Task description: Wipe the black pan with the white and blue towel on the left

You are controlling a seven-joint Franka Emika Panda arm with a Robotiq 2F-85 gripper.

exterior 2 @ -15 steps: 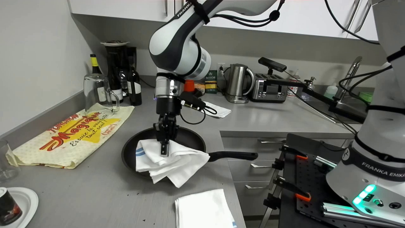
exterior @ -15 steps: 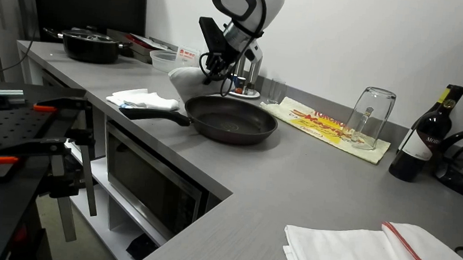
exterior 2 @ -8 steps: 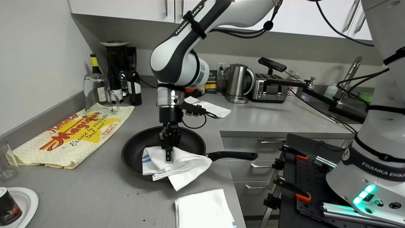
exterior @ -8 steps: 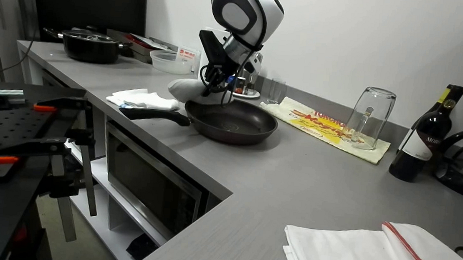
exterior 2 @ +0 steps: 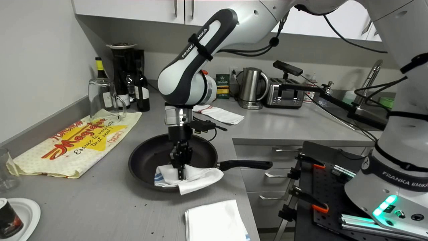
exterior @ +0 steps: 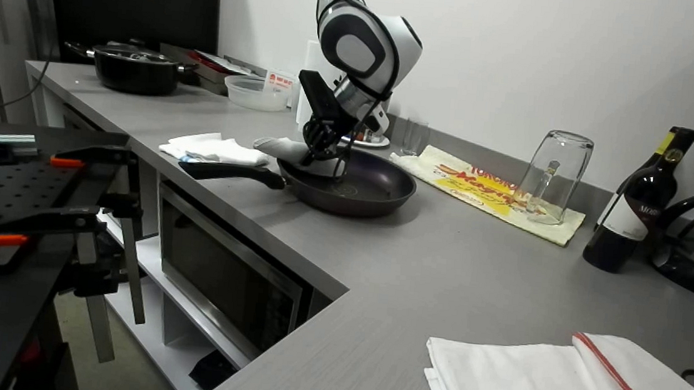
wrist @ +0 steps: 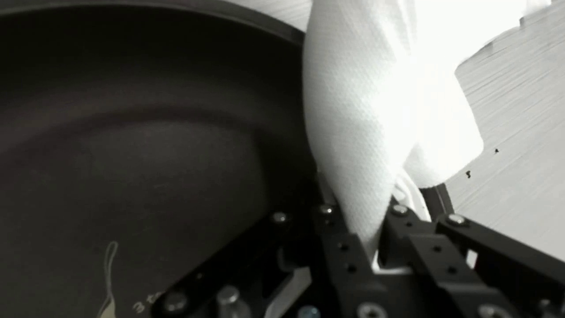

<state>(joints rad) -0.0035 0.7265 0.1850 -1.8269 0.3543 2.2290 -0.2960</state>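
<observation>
My jaws have dropped lower, just inside the edge of the black pan (exterior 2: 150, 157), and the white and blue towel (exterior 2: 200, 175) has come down with them, settling from a loose drape into a tighter bundle; the pan itself hasn't budged. I read that as the approach ending and the wiping about to start, or barely begun.

Going left to right in an exterior view, I have the yellow printed cloth (exterior 2: 80, 145) with a glass mug (exterior 2: 107, 95) standing on it, well apart from my work. Next is the pan, flat on the worktop (exterior 2: 110, 204), much of its inside uncovered. Then come the jaws, pinching the towel: the wrist view shows it gathered between them. Part of the towel spills over the pan's edge, and I can't tell how hard it presses on the base. A folded white cloth (exterior 2: 217, 221) lies near the pan; I should keep clear of it. Last, the handle (exterior 2: 245, 164) points right with nothing gripping it, so a strong push might slide the pan. From here I'd sweep inward, across the base.
</observation>
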